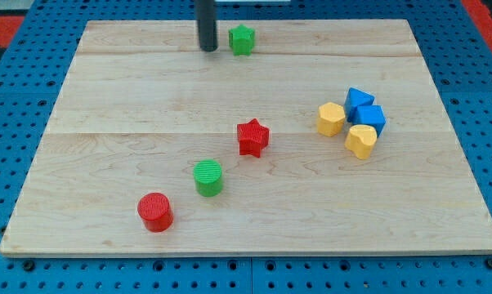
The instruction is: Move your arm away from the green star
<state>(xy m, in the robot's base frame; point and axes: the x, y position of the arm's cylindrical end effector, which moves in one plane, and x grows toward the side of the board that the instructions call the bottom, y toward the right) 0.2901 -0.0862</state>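
The green star (242, 39) lies near the view's top edge of the wooden board (131, 155), a little left of centre. My tip (207, 48) stands just to the star's left, a small gap apart from it. The dark rod rises from there out of the view's top.
A red star (252, 137) sits mid-board. A green cylinder (207, 177) and a red cylinder (155, 211) lie toward the view's bottom left. At the right, two blue blocks (365, 110) and two yellow blocks (332, 119) (361, 140) cluster together.
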